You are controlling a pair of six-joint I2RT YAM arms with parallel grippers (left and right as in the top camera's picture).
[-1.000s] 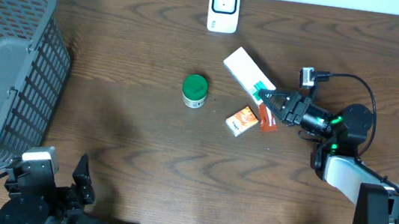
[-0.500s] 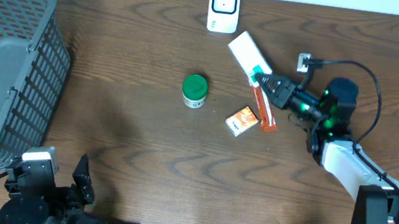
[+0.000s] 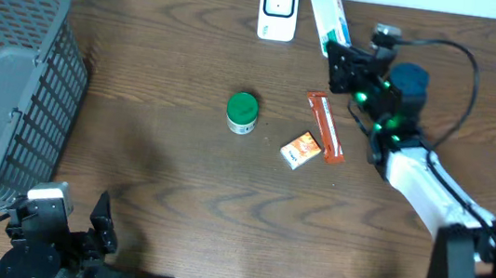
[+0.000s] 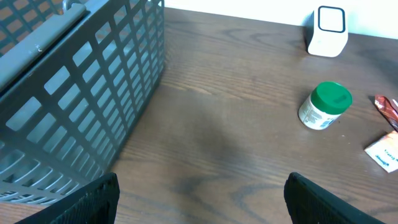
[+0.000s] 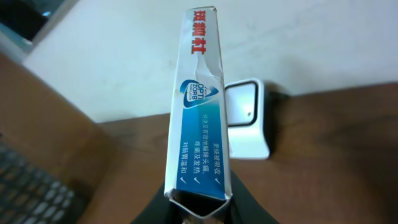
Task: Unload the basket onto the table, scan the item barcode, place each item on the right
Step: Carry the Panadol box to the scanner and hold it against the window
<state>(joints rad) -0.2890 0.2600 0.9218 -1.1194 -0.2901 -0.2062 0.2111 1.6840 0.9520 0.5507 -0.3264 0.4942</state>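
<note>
Right wrist view shows the painkiller box (image 5: 200, 118) lengthwise. Its near end is pinched between the pressed-in jaws of the right gripper (image 5: 198, 213), and a narrow blue printed side faces the camera. From overhead the box (image 3: 325, 9) is held up at the far edge of the table, just right of the white scanner (image 3: 279, 10). No barcode can be made out on the sides in view. The step probably calls for moving the box left in front of the scanner's window and rolling it slowly until the coded panel faces it, without bumping the stand. The green-lidded jar (image 3: 243, 112), orange sachet (image 3: 323, 138) and small orange packet (image 3: 301, 150) lie nearer. The left gripper (image 4: 202, 200) rests at the near left beside the basket (image 3: 12, 75), with its jaws spread.
</note>
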